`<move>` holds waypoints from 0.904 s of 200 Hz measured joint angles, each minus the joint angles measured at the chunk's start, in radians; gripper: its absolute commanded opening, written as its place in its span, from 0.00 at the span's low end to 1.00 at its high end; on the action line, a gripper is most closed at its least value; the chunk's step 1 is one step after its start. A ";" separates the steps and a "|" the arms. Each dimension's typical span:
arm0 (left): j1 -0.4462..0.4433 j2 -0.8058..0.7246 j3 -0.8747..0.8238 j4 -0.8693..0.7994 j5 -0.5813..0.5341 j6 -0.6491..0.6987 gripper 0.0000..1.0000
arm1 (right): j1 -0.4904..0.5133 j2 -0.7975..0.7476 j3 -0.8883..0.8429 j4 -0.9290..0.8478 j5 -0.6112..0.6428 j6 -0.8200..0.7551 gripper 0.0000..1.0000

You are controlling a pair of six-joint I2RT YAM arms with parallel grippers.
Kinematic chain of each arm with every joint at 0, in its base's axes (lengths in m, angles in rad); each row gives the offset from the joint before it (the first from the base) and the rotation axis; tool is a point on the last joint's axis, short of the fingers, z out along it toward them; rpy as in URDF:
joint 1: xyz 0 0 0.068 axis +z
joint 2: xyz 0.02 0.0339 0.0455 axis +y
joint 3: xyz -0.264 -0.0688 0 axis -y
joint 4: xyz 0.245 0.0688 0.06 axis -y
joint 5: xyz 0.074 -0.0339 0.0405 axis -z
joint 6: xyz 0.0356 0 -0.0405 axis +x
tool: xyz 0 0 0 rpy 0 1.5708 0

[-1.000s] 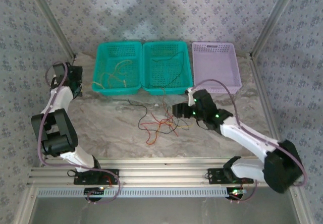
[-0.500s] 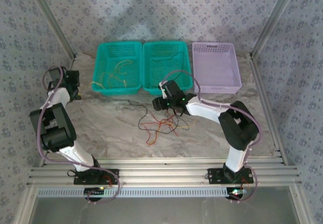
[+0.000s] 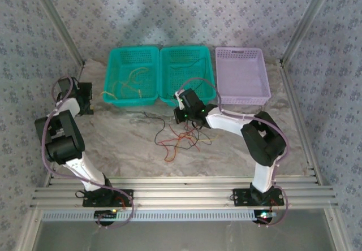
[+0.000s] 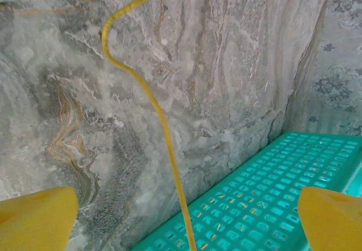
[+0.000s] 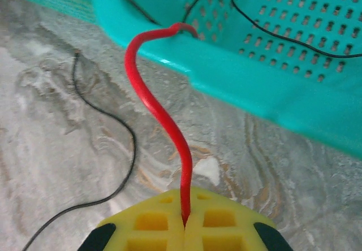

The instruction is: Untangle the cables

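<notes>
Top external: three baskets [image 3: 186,48], right hand [image 5: 185,224] around one red cable [image 5: 148,101] (left hand [image 4: 182,212] wide)

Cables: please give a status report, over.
Right gripper shut on red cable, far end at teal basket rim. Left gripper open, yellow cable between its fingers, ungripped. Other cables tangled on table.

No readable text or markings.
</notes>
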 measured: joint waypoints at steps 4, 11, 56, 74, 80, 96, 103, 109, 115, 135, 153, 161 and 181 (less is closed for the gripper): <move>-0.002 0.001 0.000 0.000 0.004 -0.001 0.99 | 0.003 -0.007 -0.004 0.001 -0.004 -0.001 0.00; -0.005 0.003 0.000 0.000 0.012 -0.003 0.99 | 0.011 -0.023 -0.010 0.002 -0.008 -0.003 0.00; -0.044 0.043 0.053 -0.002 0.055 -0.015 0.90 | 0.037 -0.116 -0.035 0.024 -0.033 -0.019 0.00; -0.057 0.059 0.080 -0.001 0.060 -0.020 0.84 | 0.039 -0.142 -0.042 0.027 -0.041 -0.023 0.00; -0.060 0.065 0.088 0.000 0.061 -0.023 0.81 | 0.039 -0.150 -0.045 0.029 -0.044 -0.023 0.00; -0.063 0.084 0.101 0.001 0.063 -0.028 0.73 | 0.040 -0.172 -0.055 0.030 -0.051 -0.023 0.00; -0.063 0.092 0.102 0.000 0.063 -0.029 0.72 | 0.042 -0.182 -0.060 0.030 -0.054 -0.023 0.00; -0.063 0.098 0.103 0.000 0.063 -0.030 0.71 | 0.042 -0.191 -0.064 0.030 -0.057 -0.023 0.00; -0.063 0.105 0.103 0.000 0.064 -0.030 0.68 | 0.042 -0.201 -0.069 0.031 -0.058 -0.023 0.00; -0.063 0.122 0.103 0.003 0.069 -0.036 0.59 | 0.043 -0.232 -0.078 0.030 -0.059 -0.023 0.00; -0.063 0.131 0.102 0.024 0.079 -0.043 0.48 | 0.043 -0.261 -0.084 0.029 -0.059 -0.023 0.00; -0.063 0.134 0.101 0.030 0.084 -0.050 0.43 | 0.043 -0.274 -0.085 0.029 -0.059 -0.023 0.00; -0.063 0.137 0.101 0.039 0.090 -0.049 0.26 | 0.044 -0.308 -0.085 0.029 -0.061 -0.023 0.00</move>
